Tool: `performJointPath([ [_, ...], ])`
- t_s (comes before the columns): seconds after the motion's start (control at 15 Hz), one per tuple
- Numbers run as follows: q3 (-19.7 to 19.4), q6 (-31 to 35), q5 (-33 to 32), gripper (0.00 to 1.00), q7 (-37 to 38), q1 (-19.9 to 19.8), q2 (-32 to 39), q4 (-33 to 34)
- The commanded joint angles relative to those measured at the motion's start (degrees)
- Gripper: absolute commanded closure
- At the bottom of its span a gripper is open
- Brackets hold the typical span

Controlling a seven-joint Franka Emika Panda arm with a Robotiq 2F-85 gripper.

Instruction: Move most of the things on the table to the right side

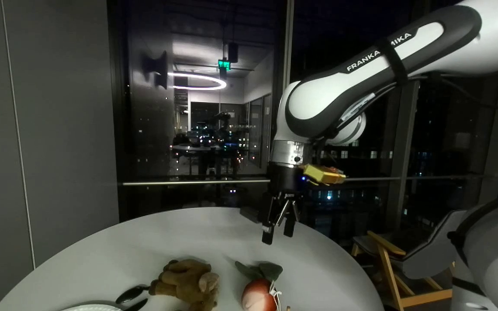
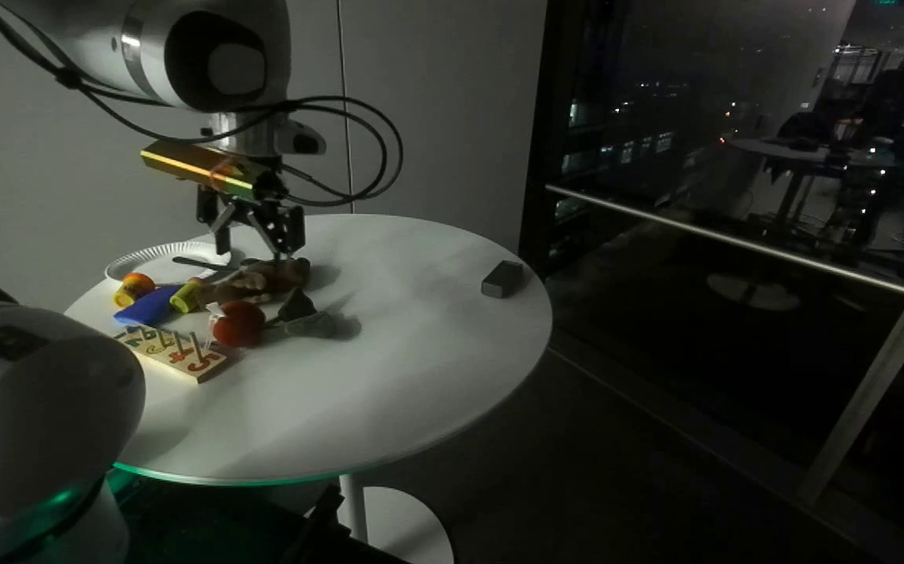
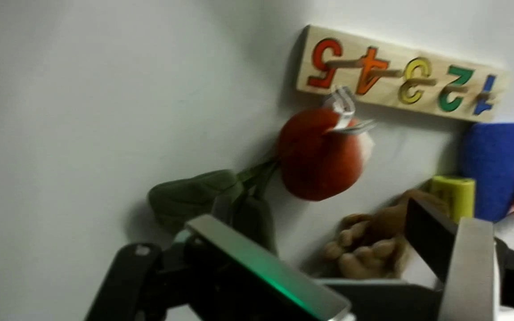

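Parted jaws, red plush toy [image 3: 378, 234] below

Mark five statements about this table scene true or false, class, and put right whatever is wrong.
1. The number board shows 1 to 5. True.
2. Its pegs are covered. False: all five are bare.
3. The gripper holds nothing. True.
4. The grey block touches the number board. False: it lies well apart, near the edge of the table.
5. The red plush toy has green leaves. True.
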Motion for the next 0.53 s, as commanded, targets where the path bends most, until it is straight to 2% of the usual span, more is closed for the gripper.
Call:
performJointPath([
  [0.0,-0.5,-0.9,4.8,0.0,-5.7,3.8,1.2,-1.7],
  [0.27,1.5,5.6,3.4,0.0,-5.5,3.5,10.0,-2.6],
  [0.47,1.0,11.9,6.1,0.0,-10.7,5.5,16.5,-1.9],
])
